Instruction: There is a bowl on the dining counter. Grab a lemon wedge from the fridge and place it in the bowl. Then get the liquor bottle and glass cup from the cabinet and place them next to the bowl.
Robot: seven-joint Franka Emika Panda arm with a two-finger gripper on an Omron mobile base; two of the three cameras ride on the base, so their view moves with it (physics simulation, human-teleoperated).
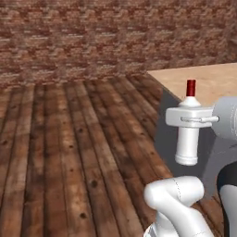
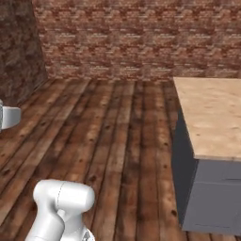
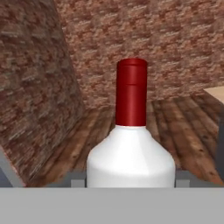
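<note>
A brick wall [image 2: 136, 37] ran across the back of the room, with a second brick face [image 2: 19, 52] meeting it at the left of the right base view. Below them lay a dark plank floor [image 1: 69, 152], bare in both base views. The dining counter [image 2: 214, 113], a light wood-grain top on a grey body, stood at the right of the floor; the part of its top in view carried nothing, and only its left end reached into the left base view.

The white arm [image 1: 178, 203] rose at the lower right of the left base view. Its gripper [image 1: 189, 118] was clenched on the liquor bottle [image 1: 188, 139], the pale fingers [image 1: 178, 116] clasping it just under the shoulder. The bottle hung upright in the air, off the floor and short of the counter's edge, its base free. In the hand view the white shoulder and red cap [image 3: 131, 92] stood close in front of the camera, with the counter corner at the far right.
</note>
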